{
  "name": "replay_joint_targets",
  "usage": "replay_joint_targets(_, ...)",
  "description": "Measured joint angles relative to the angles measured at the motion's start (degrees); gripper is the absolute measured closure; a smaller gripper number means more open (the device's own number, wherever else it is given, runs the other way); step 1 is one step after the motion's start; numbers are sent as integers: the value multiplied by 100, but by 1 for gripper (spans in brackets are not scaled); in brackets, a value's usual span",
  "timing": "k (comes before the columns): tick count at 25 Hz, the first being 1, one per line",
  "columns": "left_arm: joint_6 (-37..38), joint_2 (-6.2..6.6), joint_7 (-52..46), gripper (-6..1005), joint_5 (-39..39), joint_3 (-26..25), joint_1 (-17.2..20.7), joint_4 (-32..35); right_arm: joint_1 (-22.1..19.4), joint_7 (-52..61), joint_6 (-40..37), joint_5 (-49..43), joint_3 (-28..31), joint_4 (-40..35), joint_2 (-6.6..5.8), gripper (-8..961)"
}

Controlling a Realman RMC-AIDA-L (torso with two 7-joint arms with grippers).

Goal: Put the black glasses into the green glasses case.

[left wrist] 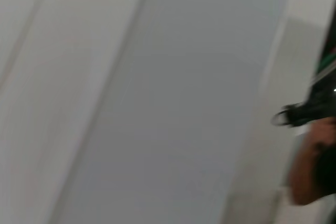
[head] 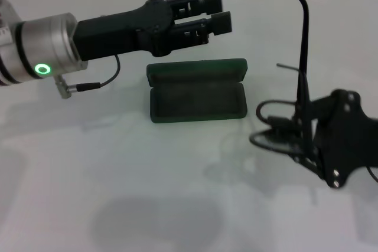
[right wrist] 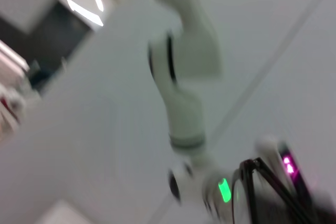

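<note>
The right gripper (head: 308, 149) is clamped on the black glasses (head: 283, 128), one temple arm sticking upward, just right of the green glasses case (head: 196, 91), which lies open on the white table (head: 118, 193). The left gripper (head: 217, 16), fingers slightly apart, hovers above the case's far edge.

- No text, brand, number or sign can be read in any of the three views.
- The green glasses case (head: 196, 90) lies open in the head view; its lid and lining show no lettering that can be made out.
- The left arm carries a lit green ring (head: 42, 69) at about 9 o'clock in the head view; it is a plain light, with no characters.
- The right wrist view shows green and pink lights on blurred robot parts, without characters.
</note>
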Motion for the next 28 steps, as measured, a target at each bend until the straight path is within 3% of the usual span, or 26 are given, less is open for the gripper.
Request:
replay_joint_targets(4, -970, -124, 78, 364, 51, 0, -40, 42, 47, 67, -570, -12, -179, 7, -9, 833)
replay_joint_targets(8, -1164, -270, 238, 364, 219, 0, -262, 113, 344, 610, -157, -23, -692, 113, -5, 832)
replay_joint_targets(13, -937, -241, 412, 364, 698, 0, -471, 358, 607, 1018, 642, 32, -850, 380, 27, 831)
replay_joint_targets(21, -543, -250, 808, 364, 1198, -1, -482, 356, 578, 1410, 1271, 324, -827, 395, 15, 829)
replay_joint_targets(25, -550, -253, 839, 364, 1135, -3, -448, 317, 575, 1405, 1256, 279, -860, 396, 0, 828)
replay_joint_targets(28, -592, -227, 912, 365, 667, -9, -281, 236, 507, 1228, 1481, 135, -884, 395, 10, 828)
